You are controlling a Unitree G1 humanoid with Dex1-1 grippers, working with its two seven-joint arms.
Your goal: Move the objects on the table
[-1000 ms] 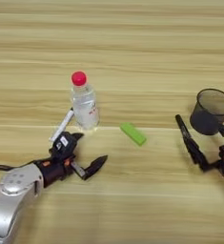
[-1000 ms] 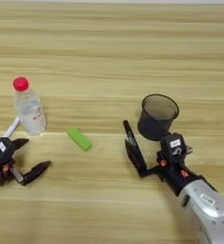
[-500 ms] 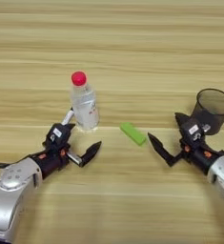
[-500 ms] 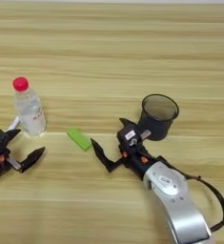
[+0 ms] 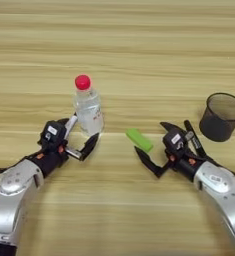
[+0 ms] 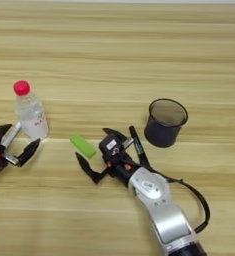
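Nearest the front edge of the table (image 5: 139,30), both arms are in play. The right gripper (image 5: 156,150) sits low on the right half, fingers spread wide and holding nothing, one finger low toward the front, the other up behind. Just beyond its open mouth, a little to the left, lies the green block (image 5: 139,140), long axis running diagonally from far-left to near-right, so the jaws face it nearly end-on; my read is that this arm is much the nearer one and only has to push a short way forward and left to straddle it. Over on the left half, the left gripper (image 5: 81,137) is also wide open and empty, with the clear bottle (image 5: 88,110) standing upright right at its far side, red cap up, apparently between or just beside the fingers; a white marker (image 6: 11,135) lies at the bottle's base by that gripper. Further back on the right, a black marker pen (image 6: 139,147) lies beside the right wrist, and behind it stands the black mesh cup (image 6: 164,122). The right eye view shows that cup whole and the right forearm in full; the left eye view shows the left arm complete, which the other cuts off.
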